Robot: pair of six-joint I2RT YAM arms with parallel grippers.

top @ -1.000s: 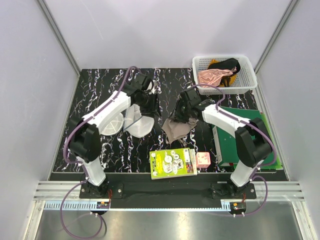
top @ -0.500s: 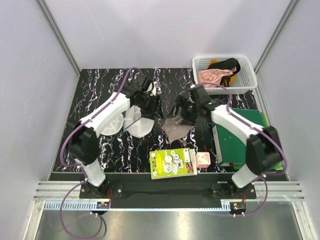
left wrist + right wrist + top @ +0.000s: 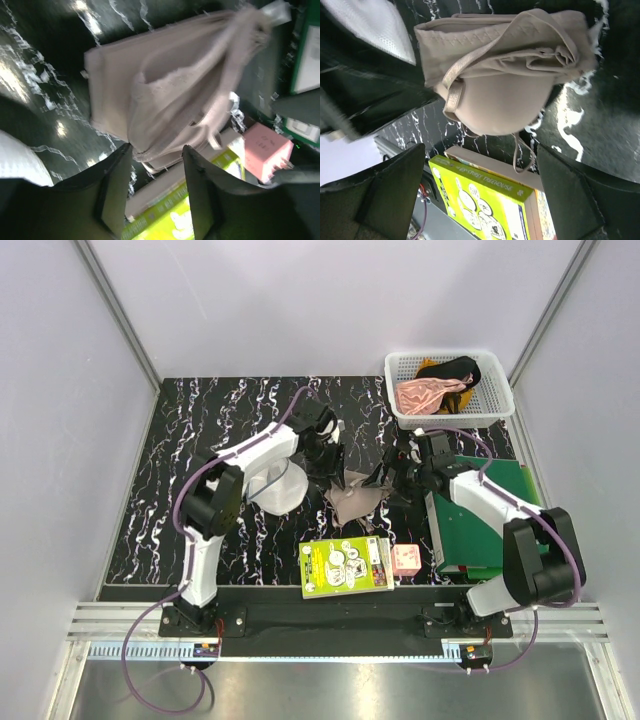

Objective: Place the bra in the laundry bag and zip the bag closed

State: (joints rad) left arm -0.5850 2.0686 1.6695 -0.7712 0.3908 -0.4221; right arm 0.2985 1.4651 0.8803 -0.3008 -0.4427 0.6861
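Both the left tool (image 3: 157,149) and right tool (image 3: 481,147) gape empty, flanking the bra (image 3: 505,95) between them.

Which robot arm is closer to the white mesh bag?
Left. The left fingers hang just beside the laundry bag; the right fingers are farther, beyond the bra.

laundry bag (image 3: 280,494): partly behind left arm (image 3: 255,451) | bra (image 3: 172,100): blurred | book (image 3: 482,200): cut off

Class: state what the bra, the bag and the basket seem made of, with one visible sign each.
Bra: soft matte fabric, likely; it folds and creases. Bag: fine white mesh; tiny holes show. Basket: white plastic, probably; rigid lattice walls.
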